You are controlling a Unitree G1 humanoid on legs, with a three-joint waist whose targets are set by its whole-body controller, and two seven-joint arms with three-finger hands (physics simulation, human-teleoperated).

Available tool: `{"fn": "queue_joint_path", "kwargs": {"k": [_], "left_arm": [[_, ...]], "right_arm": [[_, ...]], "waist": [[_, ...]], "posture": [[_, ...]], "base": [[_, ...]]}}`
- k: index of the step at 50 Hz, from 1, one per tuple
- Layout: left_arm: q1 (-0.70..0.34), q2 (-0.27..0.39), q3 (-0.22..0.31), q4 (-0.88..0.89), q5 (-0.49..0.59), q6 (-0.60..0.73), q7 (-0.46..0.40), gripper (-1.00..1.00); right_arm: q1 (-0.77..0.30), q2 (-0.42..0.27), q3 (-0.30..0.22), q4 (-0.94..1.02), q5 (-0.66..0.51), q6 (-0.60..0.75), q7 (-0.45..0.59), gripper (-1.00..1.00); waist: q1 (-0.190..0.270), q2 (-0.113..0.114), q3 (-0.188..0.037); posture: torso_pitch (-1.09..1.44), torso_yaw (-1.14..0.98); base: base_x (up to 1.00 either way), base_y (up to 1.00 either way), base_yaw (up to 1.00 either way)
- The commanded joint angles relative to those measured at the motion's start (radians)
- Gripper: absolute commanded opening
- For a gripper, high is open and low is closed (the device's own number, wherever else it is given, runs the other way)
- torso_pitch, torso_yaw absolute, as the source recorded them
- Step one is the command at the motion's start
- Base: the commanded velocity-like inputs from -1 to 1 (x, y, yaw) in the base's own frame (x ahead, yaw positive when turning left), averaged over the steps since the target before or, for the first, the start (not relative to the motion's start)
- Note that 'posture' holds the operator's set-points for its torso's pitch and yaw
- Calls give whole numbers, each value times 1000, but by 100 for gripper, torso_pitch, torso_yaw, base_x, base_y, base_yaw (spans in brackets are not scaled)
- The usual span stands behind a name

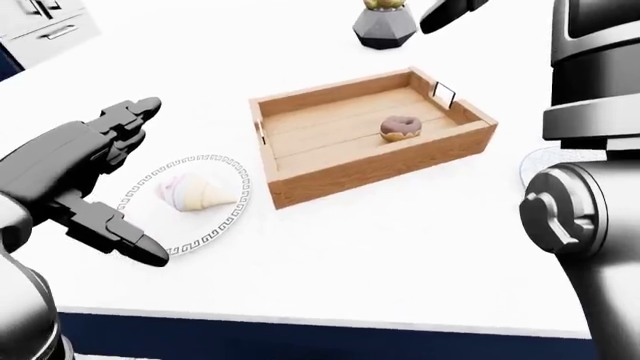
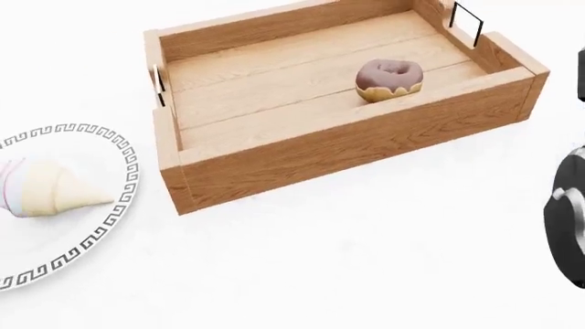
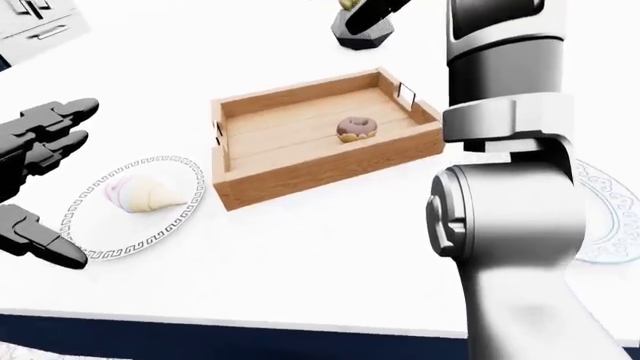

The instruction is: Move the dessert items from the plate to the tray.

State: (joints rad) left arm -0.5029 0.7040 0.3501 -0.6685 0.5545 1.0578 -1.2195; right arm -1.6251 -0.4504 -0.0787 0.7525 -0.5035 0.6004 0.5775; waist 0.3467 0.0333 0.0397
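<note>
The tray [image 2: 348, 147] sits mid-counter [image 1: 380, 247], a wooden box with low walls and a thin black handle at each short end. Inside it, toward its right end, lies the donut [image 2: 390, 79], brown-glazed, resting on the slats and clear of the walls.

Left of the tray, just beside its near-left corner but not touching it, lies the plate [image 1: 215, 236], white with a dark key-pattern rim. On the plate rests the cone [image 1: 195, 192], a pale ice-cream cone on its side, its tip pointing right toward the tray and its pink-tinged scoop to the left.

The left hand [image 1: 85, 176] hangs above the counter at the plate's left edge. Its fingers [image 1: 130, 120] are released and spread: two reach toward the far side, the thumb juts toward the near right over the plate's rim. It grasps nothing and stays apart from the cone.

The right arm [image 3: 510, 217] fills the right of the eye views, rising upward; the right hand [image 1: 450, 11] is only partly seen at the top edge, near the dark pot [image 1: 385, 28] at the far side, and whether its fingers are clenched or released I cannot tell.

A second plate [image 3: 610, 217], blue-patterned, lies on the right, partly hidden by that arm.
</note>
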Motion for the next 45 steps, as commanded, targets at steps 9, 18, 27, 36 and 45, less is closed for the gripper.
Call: {"fn": "queue_joint_path", "kwargs": {"k": [9,18,27,36,45], "left_arm": [[-157,-7,-65,122,24,-104,37,100],[-320,-23,-164,354,68,-304,53,100],[-444,-81,-213,604,150,-632,74,100],[-499,-132,-248,778,255,-877,61,100],[-512,-196,-251,824,314,-930,35,100]], "right_arm": [[-52,-9,-6,-18,7,-27,-17,100],[-64,-4,-4,3,10,-35,-28,100],[-53,-1,-3,-6,12,-34,-28,100],[-37,1,-4,-21,18,-30,-32,100],[-38,3,-4,-13,23,-34,-35,100]], "waist": [[68,-1,-35],[113,-9,-38],[139,-22,-39],[155,-31,-40],[166,-34,-39]], "posture": [[0,39],[0,39],[0,39],[0,39],[0,39]], "base": [[0,0,0],[0,0,0],[0,0,0],[0,0,0],[0,0,0]]}}
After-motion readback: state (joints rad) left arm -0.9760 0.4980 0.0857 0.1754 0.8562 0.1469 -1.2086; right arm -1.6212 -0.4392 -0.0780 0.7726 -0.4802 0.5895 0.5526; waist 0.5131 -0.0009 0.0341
